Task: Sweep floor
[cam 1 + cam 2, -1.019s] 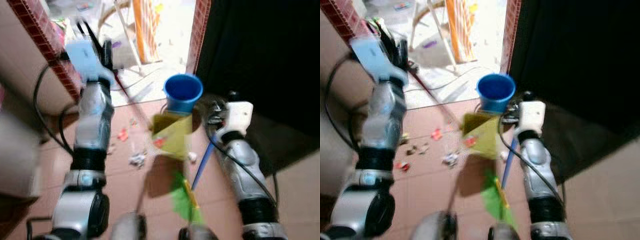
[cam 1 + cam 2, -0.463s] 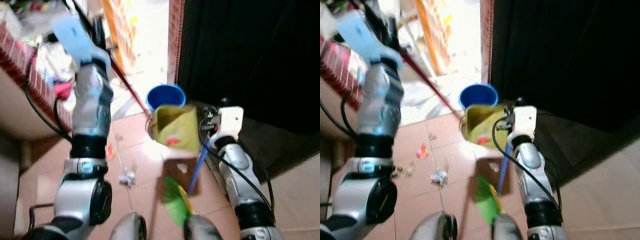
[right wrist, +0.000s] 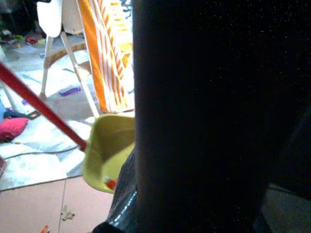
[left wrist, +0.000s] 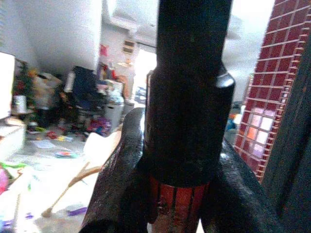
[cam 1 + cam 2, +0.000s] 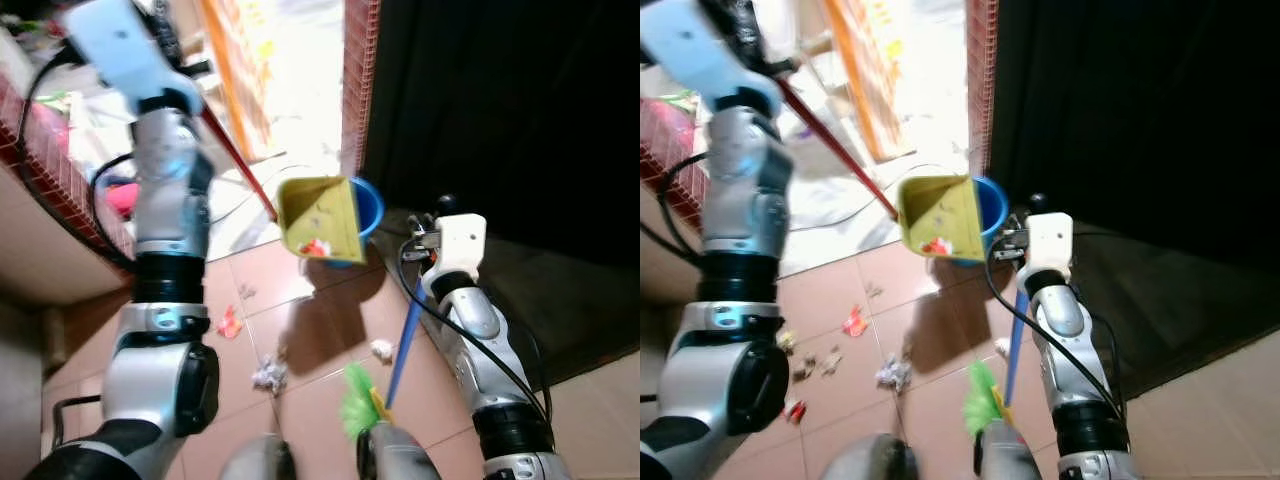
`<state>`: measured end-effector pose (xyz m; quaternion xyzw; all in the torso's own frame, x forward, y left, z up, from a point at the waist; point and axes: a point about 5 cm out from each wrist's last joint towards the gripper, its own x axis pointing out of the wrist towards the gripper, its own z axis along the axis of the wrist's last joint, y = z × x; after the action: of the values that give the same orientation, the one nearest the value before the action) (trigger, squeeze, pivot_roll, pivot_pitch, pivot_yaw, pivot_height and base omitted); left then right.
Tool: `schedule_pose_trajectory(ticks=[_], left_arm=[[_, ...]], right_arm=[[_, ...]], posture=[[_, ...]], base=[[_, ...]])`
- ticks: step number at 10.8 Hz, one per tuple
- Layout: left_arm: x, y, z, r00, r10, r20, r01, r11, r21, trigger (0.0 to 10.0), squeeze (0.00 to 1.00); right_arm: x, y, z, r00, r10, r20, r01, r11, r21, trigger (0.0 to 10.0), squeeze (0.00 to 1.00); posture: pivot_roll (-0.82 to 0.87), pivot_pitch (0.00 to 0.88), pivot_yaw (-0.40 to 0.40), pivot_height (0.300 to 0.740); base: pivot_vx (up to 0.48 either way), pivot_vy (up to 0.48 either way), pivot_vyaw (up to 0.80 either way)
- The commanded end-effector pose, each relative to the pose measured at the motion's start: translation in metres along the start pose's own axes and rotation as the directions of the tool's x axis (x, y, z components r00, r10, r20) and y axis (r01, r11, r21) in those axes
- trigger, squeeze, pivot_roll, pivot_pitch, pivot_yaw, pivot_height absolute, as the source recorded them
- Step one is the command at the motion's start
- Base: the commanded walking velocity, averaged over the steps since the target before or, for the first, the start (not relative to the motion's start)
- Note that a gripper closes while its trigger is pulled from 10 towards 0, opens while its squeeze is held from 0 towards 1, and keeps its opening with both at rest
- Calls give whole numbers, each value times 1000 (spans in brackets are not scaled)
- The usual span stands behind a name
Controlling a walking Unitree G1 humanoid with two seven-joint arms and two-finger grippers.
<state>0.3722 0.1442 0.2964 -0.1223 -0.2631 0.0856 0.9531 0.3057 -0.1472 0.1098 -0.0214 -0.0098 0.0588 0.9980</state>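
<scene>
My left gripper (image 5: 163,18) is raised high at the left and shut on the black-capped top of a red handle (image 4: 187,121). The handle (image 5: 238,160) runs down to a yellow dustpan (image 5: 318,218). The pan hangs tilted in the air in front of a blue bucket (image 5: 369,206), with a red scrap (image 5: 316,247) at its lower edge. My right gripper (image 5: 422,237) is shut on a blue broom handle (image 5: 404,335). The broom's green bristles (image 5: 356,402) rest on the tiles by my feet. The dustpan (image 3: 108,148) also appears in the right wrist view.
Litter lies on the tiles: a red scrap (image 5: 230,322), crumpled white paper (image 5: 268,375), a white bit (image 5: 381,349). A brick pillar (image 5: 359,80) edges a dark opening (image 5: 520,120) at right. An orange-striped cloth (image 5: 236,70) and cables (image 5: 255,185) lie beyond. A brick ledge (image 5: 50,165) runs at left.
My left arm has risen, lifting the dustpan higher in the air. The camera view has shifted. The right arm still holds the broom.
</scene>
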Motion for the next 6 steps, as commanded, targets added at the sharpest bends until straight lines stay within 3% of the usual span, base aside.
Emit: schedule_pose_trajectory(ticks=[1, 6], left_arm=[[4, 1, 19, 995, 6, 96, -5, 1000, -15, 10000, 0], [-2, -8, 13, 994, -4, 110, -1, 999, 40, 10000, 0]], right_arm=[[5, 9, 13, 998, 29, 58, -29, 1000, 1, 10000, 0], [7, 13, 13, 997, 39, 60, -39, 999, 3, 10000, 0]], posture=[[-108, 112, 61, 740], [-101, 111, 59, 740]], base=[[461, 0, 0], [480, 0, 0]])
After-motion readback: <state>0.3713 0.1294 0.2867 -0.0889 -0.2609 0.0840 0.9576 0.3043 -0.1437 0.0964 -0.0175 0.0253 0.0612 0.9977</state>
